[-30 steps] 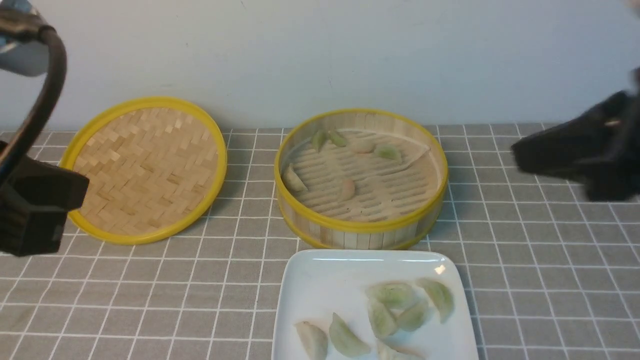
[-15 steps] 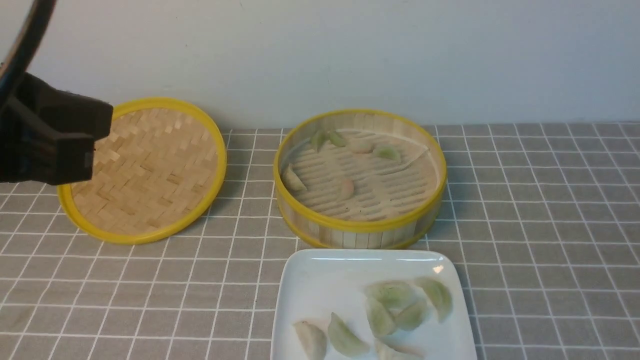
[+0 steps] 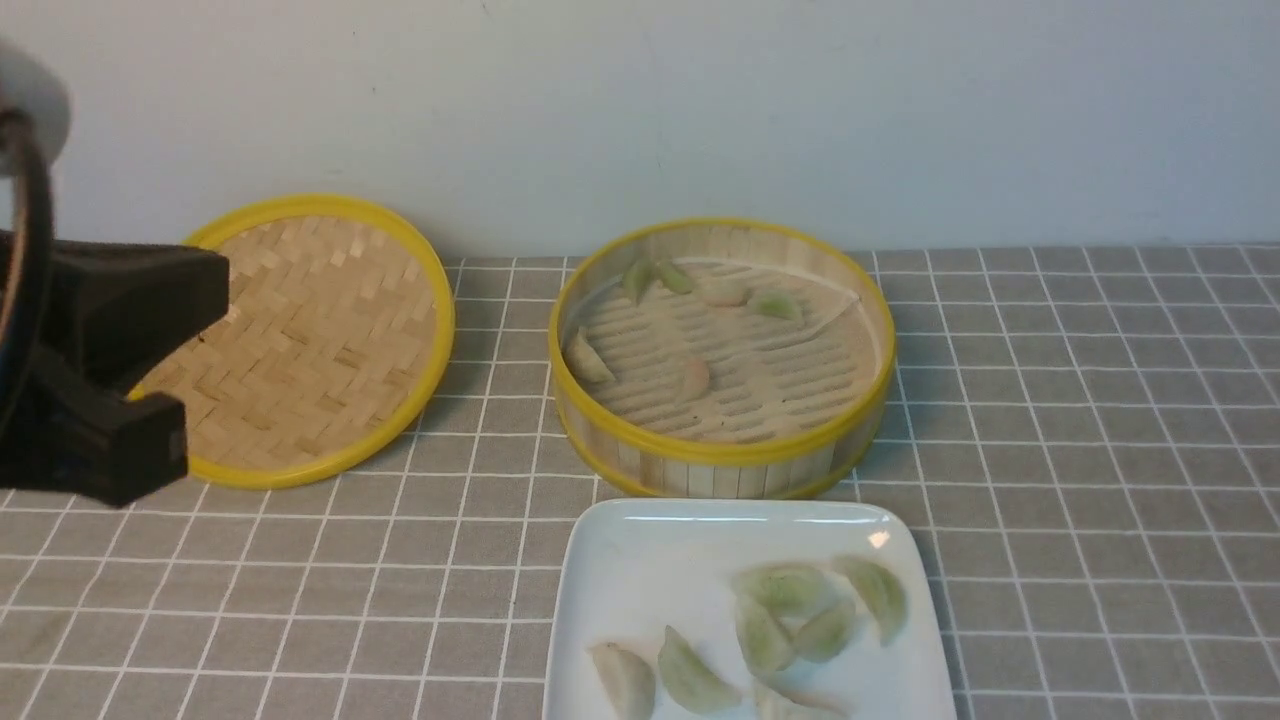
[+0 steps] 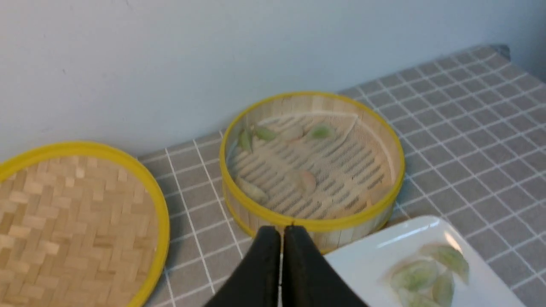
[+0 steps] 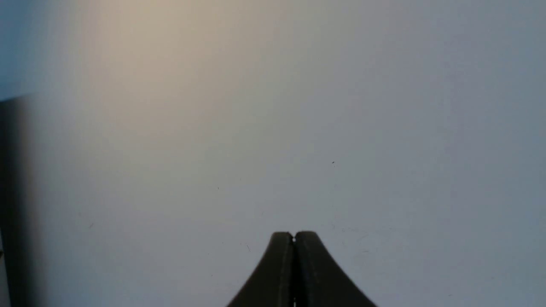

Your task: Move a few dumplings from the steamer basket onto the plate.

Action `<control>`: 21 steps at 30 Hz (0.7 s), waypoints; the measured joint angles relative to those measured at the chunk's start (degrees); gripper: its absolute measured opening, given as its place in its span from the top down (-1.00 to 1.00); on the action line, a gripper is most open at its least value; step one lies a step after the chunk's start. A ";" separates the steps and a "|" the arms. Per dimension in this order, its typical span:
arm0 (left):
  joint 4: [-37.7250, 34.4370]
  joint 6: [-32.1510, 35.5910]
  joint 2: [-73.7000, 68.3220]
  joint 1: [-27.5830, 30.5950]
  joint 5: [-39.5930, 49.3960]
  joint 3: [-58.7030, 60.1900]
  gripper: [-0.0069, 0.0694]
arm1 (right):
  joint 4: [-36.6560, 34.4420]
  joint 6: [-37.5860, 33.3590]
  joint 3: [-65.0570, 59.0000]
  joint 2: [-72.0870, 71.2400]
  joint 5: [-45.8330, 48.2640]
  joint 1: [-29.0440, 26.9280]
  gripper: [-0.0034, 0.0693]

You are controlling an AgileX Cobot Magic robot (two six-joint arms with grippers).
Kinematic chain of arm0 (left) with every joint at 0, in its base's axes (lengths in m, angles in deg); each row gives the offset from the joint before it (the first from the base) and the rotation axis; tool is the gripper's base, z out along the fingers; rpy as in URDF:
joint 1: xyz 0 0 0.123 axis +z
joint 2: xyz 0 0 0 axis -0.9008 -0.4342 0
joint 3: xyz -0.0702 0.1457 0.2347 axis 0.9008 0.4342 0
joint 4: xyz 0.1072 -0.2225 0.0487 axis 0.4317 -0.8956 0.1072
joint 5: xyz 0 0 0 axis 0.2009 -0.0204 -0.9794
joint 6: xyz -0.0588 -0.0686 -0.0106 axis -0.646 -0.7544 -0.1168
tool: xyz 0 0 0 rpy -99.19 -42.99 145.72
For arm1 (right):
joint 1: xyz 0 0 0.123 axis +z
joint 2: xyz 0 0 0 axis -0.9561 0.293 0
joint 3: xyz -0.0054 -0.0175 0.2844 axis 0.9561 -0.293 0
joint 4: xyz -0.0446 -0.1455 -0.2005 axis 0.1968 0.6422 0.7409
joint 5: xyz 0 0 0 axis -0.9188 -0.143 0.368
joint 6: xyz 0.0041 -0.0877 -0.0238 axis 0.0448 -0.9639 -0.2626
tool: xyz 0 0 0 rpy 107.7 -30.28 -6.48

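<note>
The steamer basket (image 3: 720,462) stands at the middle back and holds several dumplings (image 3: 693,378); it also shows in the left wrist view (image 4: 313,219). The white plate (image 3: 720,512) lies just in front of it with several pale green dumplings (image 3: 790,590) on it. In the left wrist view a corner of the plate (image 4: 367,256) shows. My left gripper (image 3: 215,285) hangs above the table at the far left, in front of the lid, shut and empty (image 4: 281,230). My right gripper (image 5: 293,235) is shut and empty, faces a blank wall, and is outside the front view.
The flat woven bamboo lid (image 3: 310,330) leans at the back left, partly covered by my left arm; it also shows in the left wrist view (image 4: 64,213). A grey checked cloth (image 3: 1080,450) covers the table. A plain wall (image 3: 700,120) stands behind.
My right gripper, at the right edge one second ago, has left the front view. My left gripper rose from the lower left, then dropped slightly. The dumplings have not moved.
</note>
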 joint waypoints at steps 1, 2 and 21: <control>0.00 0.00 0.33 0.00 -0.62 0.47 0.83 | 0.00 0.00 0.00 0.00 0.00 0.00 0.94; 0.00 0.00 2.74 0.00 -5.50 3.89 0.83 | 0.07 0.00 0.00 0.00 0.00 0.00 0.94; 0.00 0.00 8.37 0.00 -12.81 11.40 0.83 | 0.07 0.00 0.00 0.00 -0.06 0.00 0.94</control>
